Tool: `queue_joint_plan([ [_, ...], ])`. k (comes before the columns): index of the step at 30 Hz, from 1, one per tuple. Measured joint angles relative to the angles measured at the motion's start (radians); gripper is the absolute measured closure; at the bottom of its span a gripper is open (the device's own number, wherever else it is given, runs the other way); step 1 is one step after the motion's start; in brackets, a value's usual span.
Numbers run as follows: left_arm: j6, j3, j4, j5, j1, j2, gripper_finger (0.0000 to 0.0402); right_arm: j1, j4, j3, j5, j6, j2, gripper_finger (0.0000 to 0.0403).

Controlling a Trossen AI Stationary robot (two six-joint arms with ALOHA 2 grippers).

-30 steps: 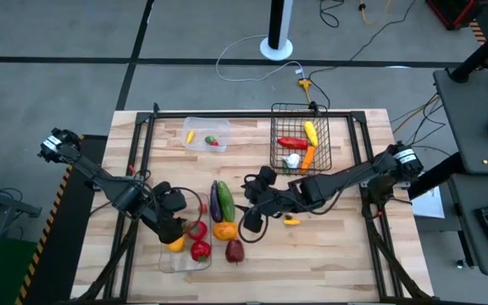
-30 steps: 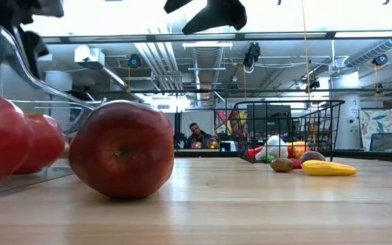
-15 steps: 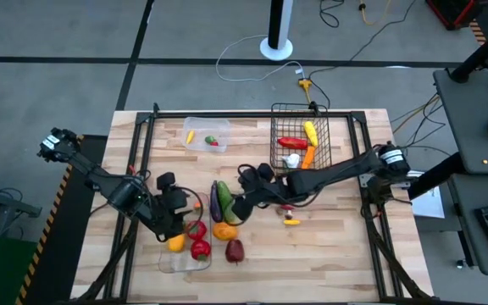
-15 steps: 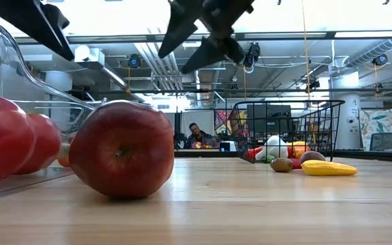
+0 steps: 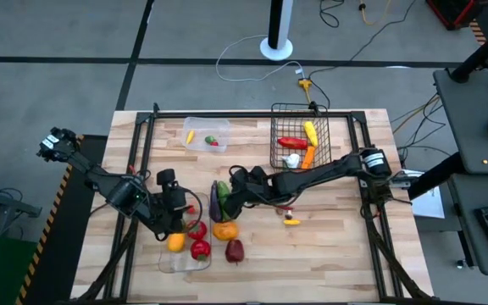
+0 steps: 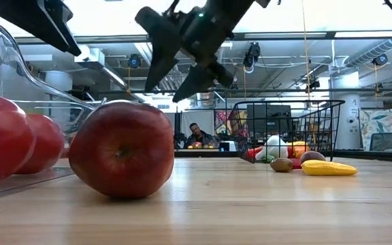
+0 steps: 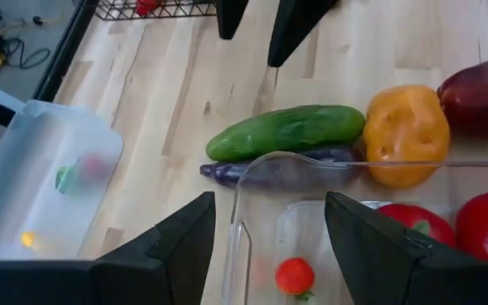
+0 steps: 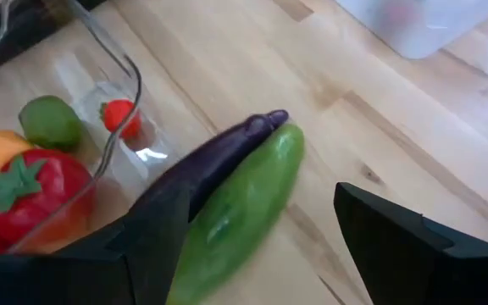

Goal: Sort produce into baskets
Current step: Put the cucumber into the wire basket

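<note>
The right hand (image 5: 230,196) hangs open and empty just above the cucumber (image 5: 226,202) and eggplant (image 5: 216,202), lying side by side mid-tabletop (image 5: 337,237). The left hand (image 5: 179,206), open and empty, hovers over the clear tray (image 5: 169,263) holding peppers.

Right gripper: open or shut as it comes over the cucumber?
Open. The right gripper shows its two dark fingers spread wide, with the cucumber and eggplant in the gap, holding nothing yet.
</note>
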Motion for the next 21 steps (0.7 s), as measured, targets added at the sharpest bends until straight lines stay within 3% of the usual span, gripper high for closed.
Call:
queue_joint_plan([
  [10, 0.08, 0.0, -0.002, -0.046, 0.01, -0.001, 0.0196, 0.0, 0.004, 0.08, -0.008, 0.04, 0.148, 0.0082],
  [21, 0.08, 0.0, -0.002, -0.051, 0.01, -0.002, 0.0196, -0.005, -0.037, 0.183, -0.024, 0.046, 0.252, 0.009],
])
